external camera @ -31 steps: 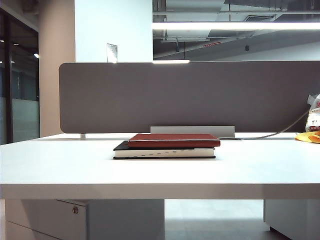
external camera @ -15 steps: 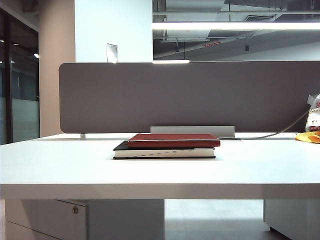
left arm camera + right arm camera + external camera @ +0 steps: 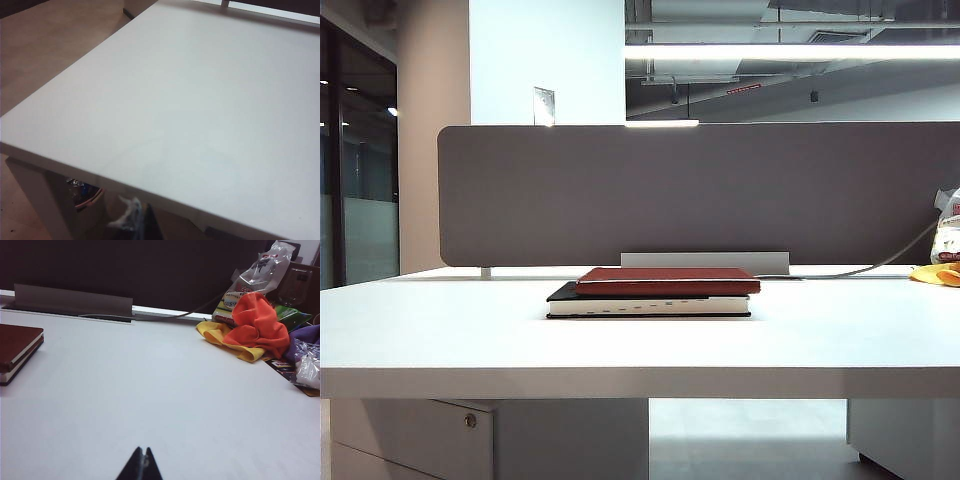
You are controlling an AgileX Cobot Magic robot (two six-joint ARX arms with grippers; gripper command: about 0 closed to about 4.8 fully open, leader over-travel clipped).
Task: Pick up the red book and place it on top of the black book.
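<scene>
The left tool's tips are seen at the bottom of the left wrist view. Of the right tool [image 3: 141, 462], only the dark, pressed-together tips are shown, the rest being cut off. The red book [image 3: 15, 342] and black book [image 3: 17, 365] are cropped in the right wrist view. The black book's cover marks cannot be read.

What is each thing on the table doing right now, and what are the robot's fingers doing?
red book: lying flat on top of the black book, nothing holding it.
black book: closed, flat on the white table, under the red book.
right gripper: fingers shut, empty, well above bare table away from the books.
left gripper: fingers shut, tips at the bottom edge of the left wrist view.
orange cloth: crumpled at the table's far right side.
</scene>
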